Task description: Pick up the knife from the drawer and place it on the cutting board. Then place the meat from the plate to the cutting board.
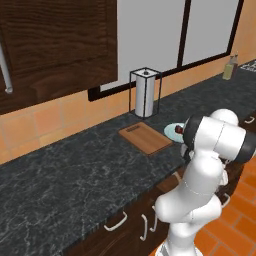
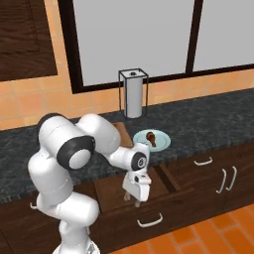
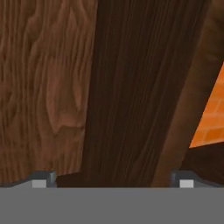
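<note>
The gripper (image 2: 135, 196) hangs low inside the pulled-out drawer (image 2: 163, 191), pointing down, its jaws spread wide with nothing between them. In the hand view the two dark fingertips (image 3: 43, 178) stand far apart at the bottom, over the drawer's lighter brown floor on one side and a dark brown wooden wall on the other, with a wedge of orange floor tile (image 3: 210, 118) beyond. The knife cannot be made out in the drawer; the hand and the white forearm cover much of its inside. The drawer's curved silver handle (image 2: 150, 221) sits on its front panel, below the gripper.

Above the open drawer, on the dark speckled counter (image 1: 60, 175), the pale blue-white plate (image 2: 161, 141) lies near the front edge with the small reddish-brown meat (image 2: 151, 137) on it. The cutting board (image 1: 146, 138) lies flat just beside the plate, its slot handle toward the wall. Behind the board stands a paper towel holder (image 1: 145, 92) with a white roll. Further along the counter, by the window, is a bottle (image 1: 229, 68).
</note>
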Tool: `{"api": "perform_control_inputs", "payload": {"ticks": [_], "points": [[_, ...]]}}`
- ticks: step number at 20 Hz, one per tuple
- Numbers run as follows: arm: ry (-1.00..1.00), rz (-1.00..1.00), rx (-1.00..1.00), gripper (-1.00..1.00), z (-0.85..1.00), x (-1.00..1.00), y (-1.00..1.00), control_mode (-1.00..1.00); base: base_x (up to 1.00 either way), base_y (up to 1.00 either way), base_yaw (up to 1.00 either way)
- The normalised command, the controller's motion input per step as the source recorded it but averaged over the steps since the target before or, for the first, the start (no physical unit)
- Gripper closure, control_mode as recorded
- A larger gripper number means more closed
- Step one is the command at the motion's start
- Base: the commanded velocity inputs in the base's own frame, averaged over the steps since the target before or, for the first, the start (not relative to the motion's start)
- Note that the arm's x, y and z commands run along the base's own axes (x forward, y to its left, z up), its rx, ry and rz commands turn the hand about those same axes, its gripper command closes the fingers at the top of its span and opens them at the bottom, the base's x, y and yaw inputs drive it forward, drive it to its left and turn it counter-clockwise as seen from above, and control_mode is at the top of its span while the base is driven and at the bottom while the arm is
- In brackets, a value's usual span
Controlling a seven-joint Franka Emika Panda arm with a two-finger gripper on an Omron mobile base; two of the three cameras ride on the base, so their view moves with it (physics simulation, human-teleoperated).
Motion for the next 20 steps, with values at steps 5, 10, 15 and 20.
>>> {"api": "perform_control_inputs", "payload": {"ticks": [5,10,15,20], "points": [[0.00,0.00,-0.01,-1.00,-0.33,-0.54,-0.51,-1.00,0.00,0.00,0.00],[0.00,0.00,0.00,-1.00,-0.08,-1.00,-0.87,-1.00,0.00,0.00,0.00],[-0.22,0.09,0.04,-1.00,0.43,0.31,0.22,-1.00,0.00,0.00,0.00],[-0.22,0.09,0.03,-1.00,0.19,0.57,0.24,-1.00,0.00,0.00,0.00]]}}
